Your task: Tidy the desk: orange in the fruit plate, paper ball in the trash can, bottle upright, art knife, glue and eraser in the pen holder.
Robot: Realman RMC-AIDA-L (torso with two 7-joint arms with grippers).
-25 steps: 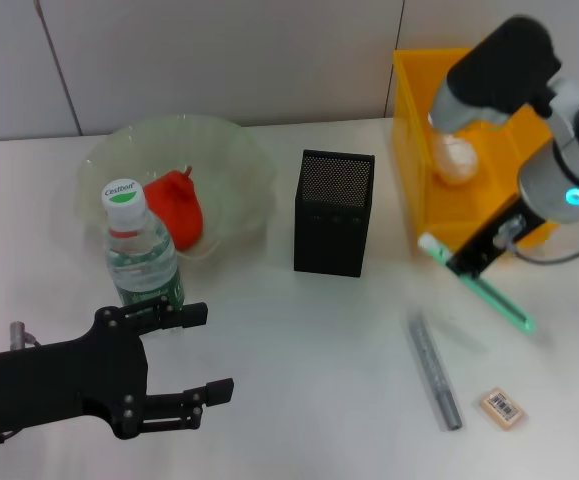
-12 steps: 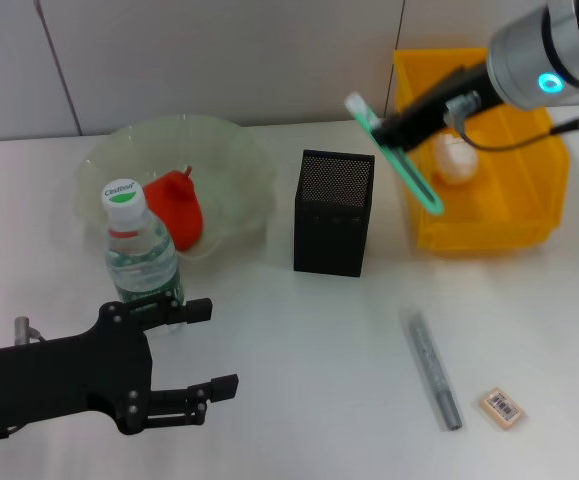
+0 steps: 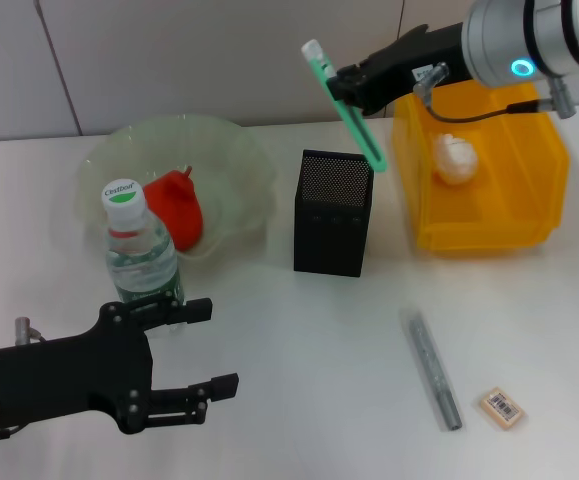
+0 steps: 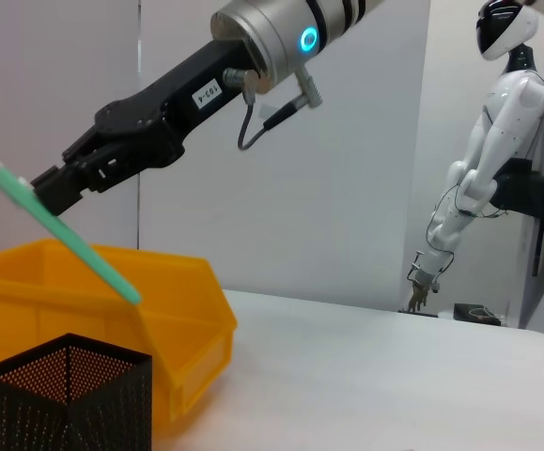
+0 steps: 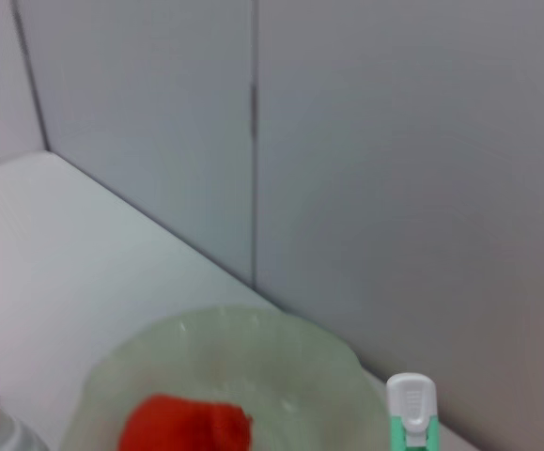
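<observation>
My right gripper (image 3: 347,86) is shut on the green art knife (image 3: 353,120), which slants down with its lower tip just over the far right corner of the black mesh pen holder (image 3: 334,212). The left wrist view shows that knife (image 4: 65,230) above the holder (image 4: 65,395). The orange (image 3: 177,208) lies in the pale green fruit plate (image 3: 239,160). In front of the plate the bottle (image 3: 141,255) stands upright. The paper ball (image 3: 454,160) rests inside the yellow trash can (image 3: 489,225). A grey glue stick (image 3: 432,370) and the eraser (image 3: 501,408) lie at the front right. My left gripper (image 3: 219,348) is open, low at the front left.
The trash can stands close to the right of the pen holder. The wall runs right behind the plate and bin. A white humanoid robot (image 4: 478,169) stands far off in the left wrist view.
The right arm has carried the art knife left, from over the trash can's near corner to above the pen holder. The left arm has stayed put.
</observation>
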